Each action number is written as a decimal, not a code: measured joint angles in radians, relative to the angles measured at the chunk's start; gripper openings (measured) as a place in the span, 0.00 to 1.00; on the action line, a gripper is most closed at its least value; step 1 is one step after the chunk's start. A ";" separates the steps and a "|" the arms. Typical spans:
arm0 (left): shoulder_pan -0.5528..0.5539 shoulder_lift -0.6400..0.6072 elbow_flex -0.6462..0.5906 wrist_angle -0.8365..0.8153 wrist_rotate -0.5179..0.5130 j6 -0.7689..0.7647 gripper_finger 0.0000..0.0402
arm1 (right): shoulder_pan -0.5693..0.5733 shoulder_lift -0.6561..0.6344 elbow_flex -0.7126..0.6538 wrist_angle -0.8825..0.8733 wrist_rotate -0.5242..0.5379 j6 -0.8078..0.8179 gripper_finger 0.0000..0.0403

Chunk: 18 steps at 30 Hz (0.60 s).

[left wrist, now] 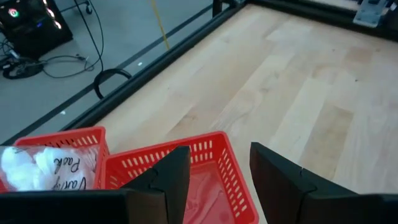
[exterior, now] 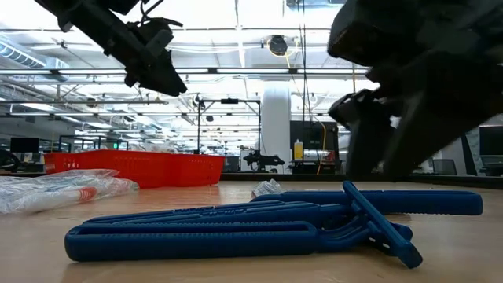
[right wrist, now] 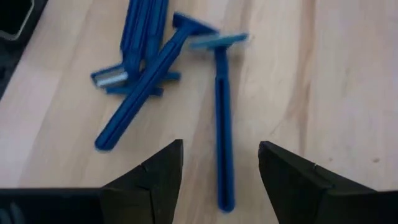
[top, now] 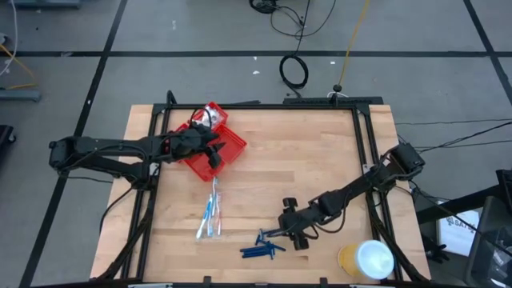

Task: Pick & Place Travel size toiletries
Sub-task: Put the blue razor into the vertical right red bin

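Razors (top: 262,246) lie loose on the desk (top: 304,168), well apart from the red tray (top: 210,142); toothbrushes (top: 211,214) lie nearer it. Right tool (right wrist: 221,171), spread and empty, hovers over one razor; left tool (left wrist: 219,171), spread, hangs over the tray. Most sorting remains, I judge.

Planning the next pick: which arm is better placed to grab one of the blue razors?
Right. The right gripper hangs open directly over the blue razors, while the left gripper is open over the red tray.
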 joint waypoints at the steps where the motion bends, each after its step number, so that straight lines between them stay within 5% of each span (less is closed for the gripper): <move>1: 0.000 0.007 0.000 0.000 0.000 -0.004 0.40 | 0.000 0.006 0.000 -0.003 0.000 0.000 0.49; 11: 0.000 0.041 0.000 0.046 0.000 -0.017 0.40 | -0.016 0.068 0.002 -0.001 -0.020 -0.037 0.47; 18: -0.001 0.041 0.000 0.126 0.050 0.032 0.40 | -0.065 0.069 0.002 -0.048 0.026 -0.151 0.29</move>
